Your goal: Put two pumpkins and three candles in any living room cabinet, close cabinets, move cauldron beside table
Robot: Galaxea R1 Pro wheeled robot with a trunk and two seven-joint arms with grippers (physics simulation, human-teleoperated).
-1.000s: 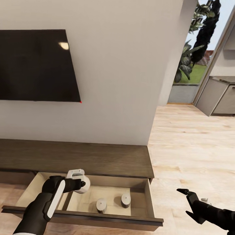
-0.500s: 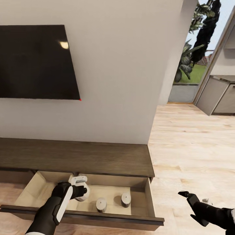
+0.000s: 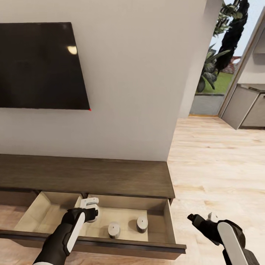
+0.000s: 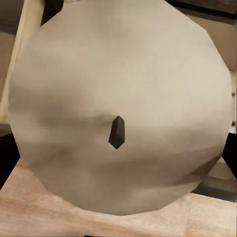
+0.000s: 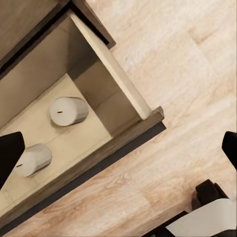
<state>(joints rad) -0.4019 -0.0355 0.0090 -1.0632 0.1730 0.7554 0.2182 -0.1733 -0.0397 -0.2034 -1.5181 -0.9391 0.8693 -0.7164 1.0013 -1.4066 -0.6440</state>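
Note:
The long dark brown cabinet [image 3: 92,176] stands against the wall with its right drawer [image 3: 167,224] pulled out. Two off-white candles [image 3: 114,230] [image 3: 142,224] stand upright on the drawer's pale floor; the right wrist view shows both candles [image 5: 68,110] [image 5: 33,159]. My left gripper [image 3: 90,210] is inside the drawer, left of them, shut on a third candle [image 3: 95,215], whose top and wick [image 4: 117,132] face the left wrist camera. My right gripper [image 3: 200,221] hangs open over the floor, just right of the drawer. The pumpkins, cauldron and table are out of view.
A black TV [image 3: 40,66] hangs on the wall above the cabinet. Light wood floor [image 3: 217,165] runs to the right, toward a doorway with plants [image 3: 215,66] and a grey counter [image 3: 246,106]. The drawer's dark front [image 5: 123,148] juts out over the floor.
My left gripper has carried the candle lower into the drawer. The right arm has turned and shifted a little left, toward the drawer. The head view has tilted slightly.

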